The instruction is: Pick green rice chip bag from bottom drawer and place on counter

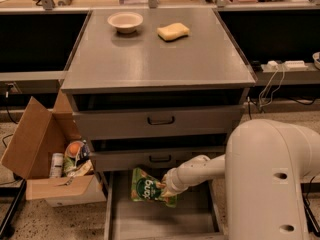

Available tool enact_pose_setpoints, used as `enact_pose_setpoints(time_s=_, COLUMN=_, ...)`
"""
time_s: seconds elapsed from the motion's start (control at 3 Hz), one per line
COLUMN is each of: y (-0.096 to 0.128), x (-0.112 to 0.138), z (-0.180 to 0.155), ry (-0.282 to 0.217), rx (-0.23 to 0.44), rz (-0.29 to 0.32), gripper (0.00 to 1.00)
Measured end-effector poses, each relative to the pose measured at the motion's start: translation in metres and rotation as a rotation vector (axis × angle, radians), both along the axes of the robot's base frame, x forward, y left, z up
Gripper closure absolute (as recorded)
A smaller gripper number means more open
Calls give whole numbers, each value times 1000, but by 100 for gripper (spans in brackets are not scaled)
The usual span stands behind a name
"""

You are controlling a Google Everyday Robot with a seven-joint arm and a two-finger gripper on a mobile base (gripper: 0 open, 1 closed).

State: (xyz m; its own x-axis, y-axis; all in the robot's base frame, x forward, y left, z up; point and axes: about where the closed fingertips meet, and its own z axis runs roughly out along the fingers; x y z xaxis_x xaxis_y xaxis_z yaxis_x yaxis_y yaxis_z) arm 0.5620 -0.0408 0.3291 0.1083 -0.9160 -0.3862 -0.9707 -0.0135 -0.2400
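Seen from above and in front of the gray cabinet, the robot's white arm (200,168) reaches leftward from its bulky body (272,184) at lower right, into the open drawer (165,221) at the foot of the cabinet. The gripper (164,186) sits low over the drawer's back half, just under the middle drawer front (160,158), and its fingers are pinched on the right edge of the bag (145,186).

The bag is light green with a dark round logo. It stands nearly upright, tilted slightly, with its face toward the camera. It is inside the drawer near the rear, left of center. Its lower right corner hangs under the gripper, and whether the bottom edge touches the drawer floor cannot be told. The rest of the drawer floor shows as bare gray metal between low side walls.

Above, the top drawer front (160,120) with its black handle is closed. The counter (155,59) spreads flat and gray across the cabinet. A pale bowl (125,21) sits near its back left and a yellow sponge (173,31) just to the bowl's right, the two apart from each other.

On the floor to the left of the cabinet, a cardboard box (30,149) stands with its flaps open and holds an orange packet, a white one and a small can. At right, a white power strip (287,64) with trailing cords lies on a ledge behind the robot.
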Motion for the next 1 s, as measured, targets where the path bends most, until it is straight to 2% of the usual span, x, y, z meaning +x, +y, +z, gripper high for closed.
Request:
enact_pose_setpoints(time_s=0.33, y=4, x=-6, z=7, ry=0, rx=39, rz=21, gripper=100)
enact_pose_setpoints(time_s=0.67, y=10, x=-38, z=59, ry=-92, rx=147, rz=129, gripper=100)
enact_pose_setpoints(time_s=1.0, y=-17, x=-65, z=98, ry=-188, rx=205, rz=136, gripper=100)
